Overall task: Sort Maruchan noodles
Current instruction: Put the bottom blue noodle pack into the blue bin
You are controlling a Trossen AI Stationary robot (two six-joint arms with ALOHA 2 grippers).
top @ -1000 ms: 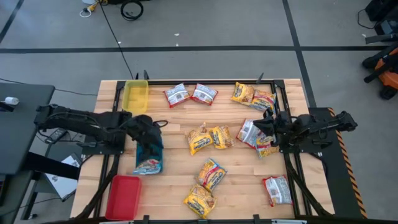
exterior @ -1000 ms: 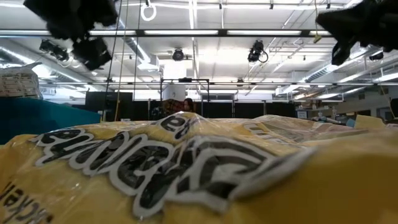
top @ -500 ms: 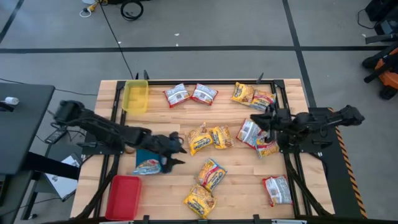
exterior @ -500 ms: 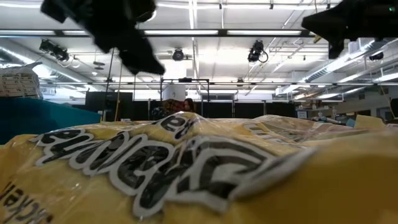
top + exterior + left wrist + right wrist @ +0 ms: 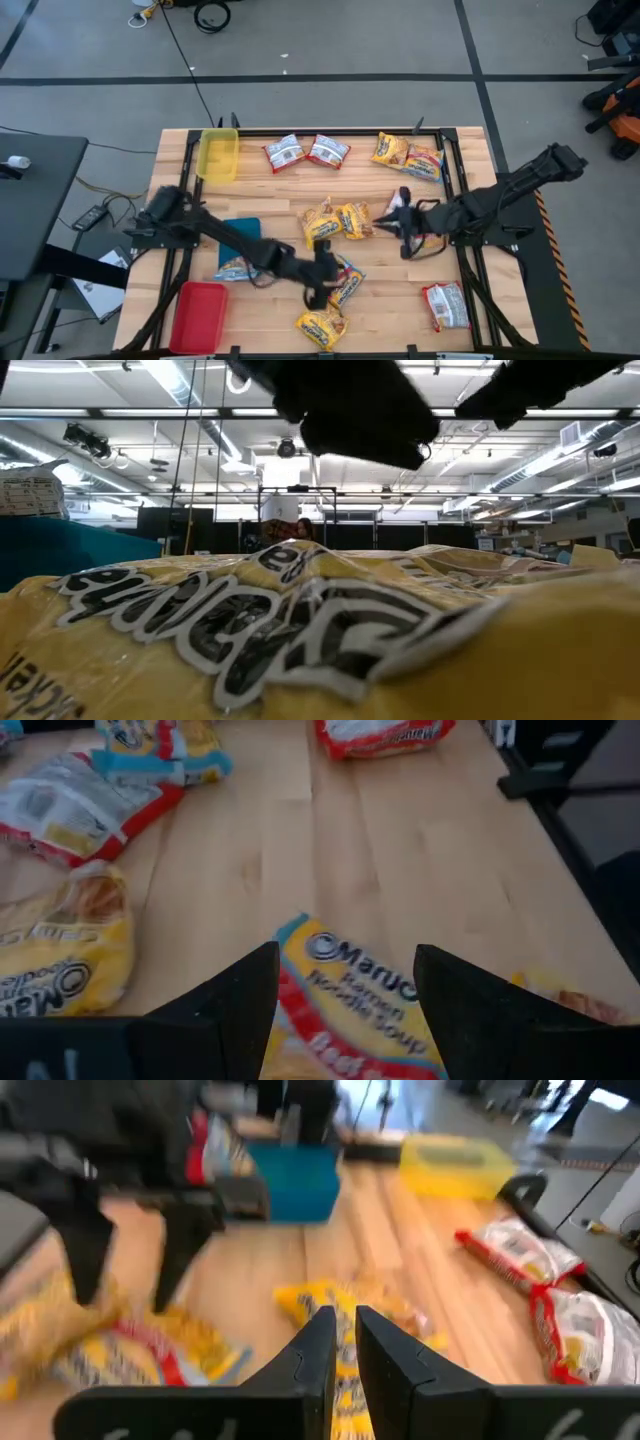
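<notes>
Noodles (image 5: 350, 995) at six o'clock sit between the left gripper's (image 5: 322, 280) wide, empty fingers, probably for pickup.

Both arms are matte black, built of slim jointed segments with dark cables running along them. The left gripper (image 5: 345, 1010) has two broad, flat black fingers (image 5: 230, 1005) tapering upward. The right gripper (image 5: 343, 1345) has narrower black fingers with pale-lit edges.
</notes>
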